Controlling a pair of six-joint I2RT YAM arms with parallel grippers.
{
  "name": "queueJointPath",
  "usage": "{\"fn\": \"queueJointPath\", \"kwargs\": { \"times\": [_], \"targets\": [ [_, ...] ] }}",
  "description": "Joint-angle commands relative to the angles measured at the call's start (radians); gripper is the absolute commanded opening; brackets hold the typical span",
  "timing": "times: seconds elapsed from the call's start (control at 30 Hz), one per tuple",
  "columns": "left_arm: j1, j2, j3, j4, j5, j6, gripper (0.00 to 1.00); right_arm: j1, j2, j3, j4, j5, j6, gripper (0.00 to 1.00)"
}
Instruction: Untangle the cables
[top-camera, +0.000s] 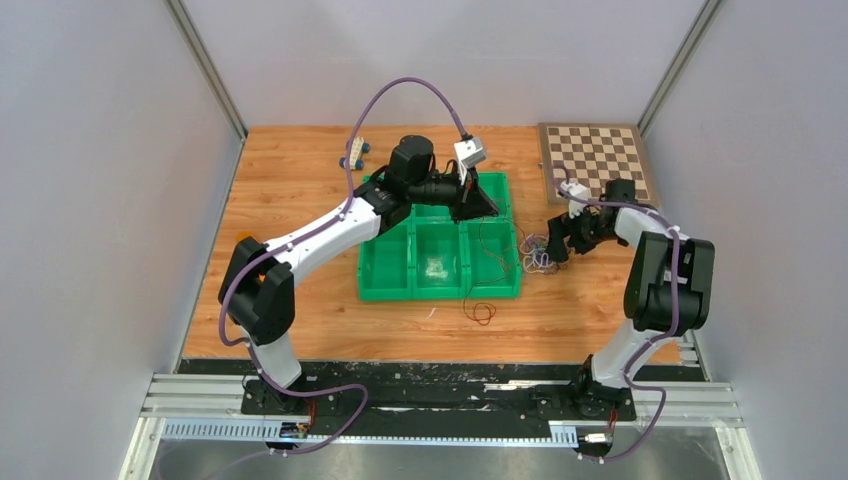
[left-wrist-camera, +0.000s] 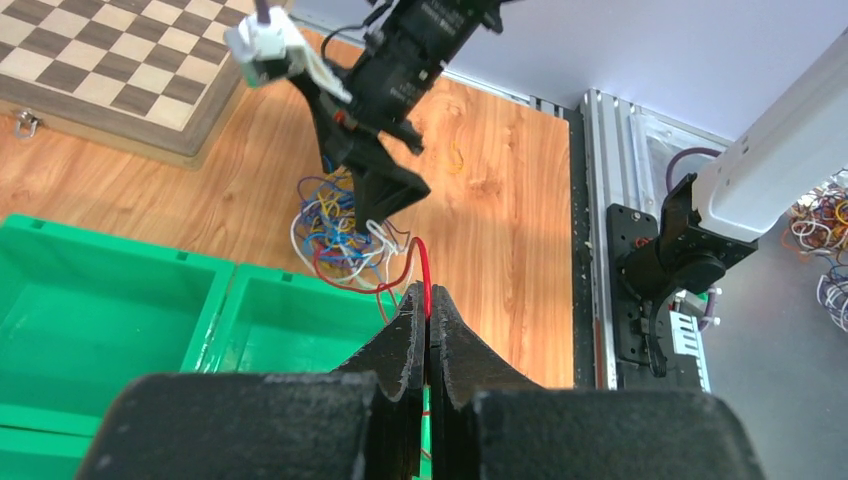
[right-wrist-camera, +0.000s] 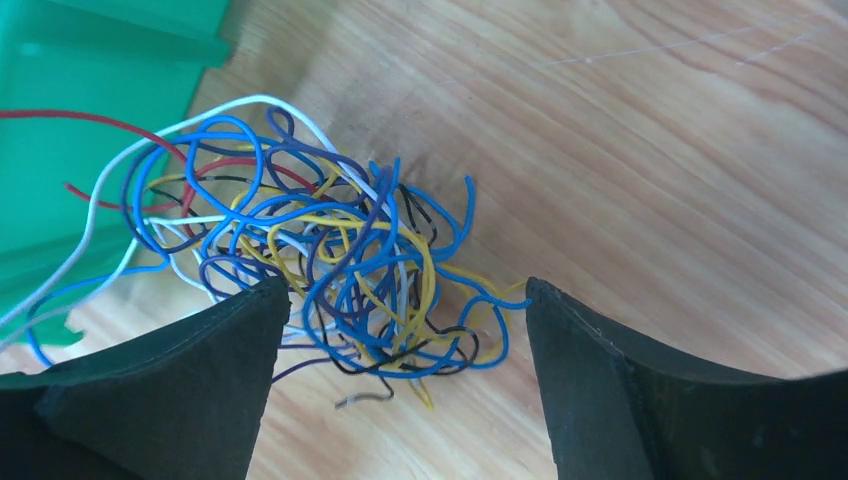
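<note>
The cables lie as a loopy tangle (right-wrist-camera: 330, 260) of blue, yellow, white, black and dark red wires on the wood, just right of the green tray; the tangle (top-camera: 538, 255) is small in the top view. My right gripper (right-wrist-camera: 405, 290) is open, low over it, one finger on each side of the tangle's near edge. My left gripper (left-wrist-camera: 428, 295) hovers over the tray's right compartment, shut on a red cable (left-wrist-camera: 424, 262). That cable arcs from the fingertips back into the tangle (left-wrist-camera: 335, 225). Its other end lies looped on the table in front of the tray.
The green tray (top-camera: 388, 292) with its compartments sits mid-table, its corner (right-wrist-camera: 90, 120) beside the tangle. A wooden chessboard (top-camera: 597, 160) lies at the back right behind my right arm. A small toy (top-camera: 355, 152) sits at the back left.
</note>
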Motion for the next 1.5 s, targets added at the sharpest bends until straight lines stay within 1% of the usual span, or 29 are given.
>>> {"fn": "queueJointPath", "kwargs": {
  "times": [0.0, 0.1, 0.13, 0.17, 0.23, 0.27, 0.33, 0.43, 0.47, 0.63, 0.7, 0.83, 0.87, 0.9, 0.93, 0.97, 1.0, 1.03, 1.07, 1.1, 1.13, 1.17, 1.2, 1.23, 1.27, 1.3, 1.37, 1.4, 1.47],
  "targets": [
    [0.002, -0.018, 0.054, 0.008, 0.011, -0.006, 0.0, 0.081, 0.004, -0.063, 0.21, 0.221, 0.069, 0.84],
    [0.002, -0.062, 0.116, -0.046, 0.025, -0.04, 0.0, 0.093, 0.044, -0.069, 0.237, 0.352, 0.071, 0.66],
    [0.003, -0.078, 0.145, -0.062, 0.027, -0.041, 0.0, 0.091, 0.05, -0.071, 0.238, 0.392, 0.055, 0.58],
    [0.01, -0.115, 0.158, -0.083, 0.03, -0.043, 0.0, 0.083, 0.052, -0.076, 0.24, 0.434, 0.032, 0.49],
    [0.039, -0.168, 0.197, -0.08, 0.044, -0.079, 0.0, 0.051, 0.047, -0.085, 0.241, 0.459, 0.01, 0.36],
    [0.054, -0.182, 0.232, -0.076, 0.072, -0.117, 0.0, 0.032, 0.044, -0.085, 0.24, 0.464, 0.001, 0.3],
    [0.1, -0.212, 0.297, -0.097, 0.119, -0.142, 0.0, -0.008, 0.04, -0.09, 0.237, 0.469, -0.028, 0.17],
    [0.153, -0.252, 0.359, -0.129, 0.151, -0.127, 0.0, -0.048, 0.051, -0.099, 0.232, 0.487, -0.077, 0.03],
    [0.172, -0.266, 0.375, -0.131, 0.161, -0.128, 0.0, -0.058, 0.056, -0.103, 0.231, 0.495, -0.091, 0.0],
    [0.21, -0.304, 0.405, -0.158, 0.189, -0.108, 0.0, -0.079, 0.075, -0.118, 0.218, 0.503, -0.133, 0.0],
    [0.217, -0.325, 0.39, -0.165, 0.189, -0.089, 0.0, -0.08, 0.067, -0.117, 0.196, 0.476, -0.14, 0.0],
    [0.244, -0.37, 0.323, -0.248, 0.158, 0.012, 0.0, -0.078, 0.031, -0.104, 0.11, 0.384, -0.141, 0.0],
    [0.261, -0.38, 0.292, -0.293, 0.168, 0.036, 0.0, -0.078, 0.022, -0.1, 0.092, 0.365, -0.142, 0.0],
    [0.267, -0.385, 0.274, -0.399, 0.176, 0.134, 0.0, -0.077, 0.013, -0.099, 0.084, 0.359, -0.143, 0.0],
    [0.269, -0.398, 0.264, -0.464, 0.19, 0.201, 0.0, -0.078, 0.005, -0.099, 0.078, 0.358, -0.142, 0.0],
    [0.267, -0.407, 0.223, -0.57, 0.194, 0.315, 0.0, -0.077, -0.005, -0.099, 0.073, 0.357, -0.144, 0.0],
    [0.266, -0.434, 0.192, -0.605, 0.189, 0.357, 0.0, -0.077, -0.009, -0.1, 0.066, 0.354, -0.148, 0.01],
    [0.267, -0.449, 0.108, -0.637, 0.177, 0.412, 0.0, -0.078, -0.014, -0.101, 0.058, 0.348, -0.15, 0.01],
    [0.267, -0.486, 0.066, -0.64, 0.141, 0.43, 0.0, -0.077, -0.016, -0.1, 0.052, 0.342, -0.15, 0.01],
    [0.266, -0.502, -0.026, -0.624, 0.118, 0.452, 0.0, -0.077, -0.018, -0.096, 0.042, 0.333, -0.15, 0.01],
    [0.267, -0.53, -0.069, -0.619, 0.073, 0.466, 0.0, -0.078, -0.018, -0.093, 0.036, 0.328, -0.148, 0.01],
    [0.268, -0.539, -0.131, -0.64, 0.054, 0.525, 0.0, -0.077, -0.017, -0.088, 0.03, 0.325, -0.144, 0.02],
    [0.269, -0.548, -0.156, -0.672, 0.052, 0.574, 0.0, -0.077, -0.016, -0.084, 0.027, 0.325, -0.143, 0.02],
    [0.268, -0.55, -0.194, -0.761, 0.059, 0.695, 0.0, -0.077, -0.015, -0.079, 0.023, 0.327, -0.142, 0.02],
    [0.264, -0.551, -0.215, -0.803, 0.057, 0.79, 0.0, -0.078, -0.015, -0.076, 0.018, 0.327, -0.143, 0.02],
    [0.262, -0.556, -0.256, -0.865, 0.05, 0.823, 0.0, -0.077, -0.015, -0.072, 0.015, 0.327, -0.142, 0.02],
    [0.255, -0.567, -0.319, -0.929, 0.045, 0.914, 0.0, -0.077, -0.015, -0.068, 0.007, 0.326, -0.144, 0.02],
    [0.247, -0.573, -0.341, -0.938, 0.037, 0.964, 0.0, -0.078, -0.014, -0.066, 0.005, 0.325, -0.141, 0.02],
    [0.21, -0.586, -0.413, -0.927, 0.011, 1.0, 0.0, -0.077, -0.01, -0.065, 0.0, 0.323, -0.138, 0.02]
  ]
}}
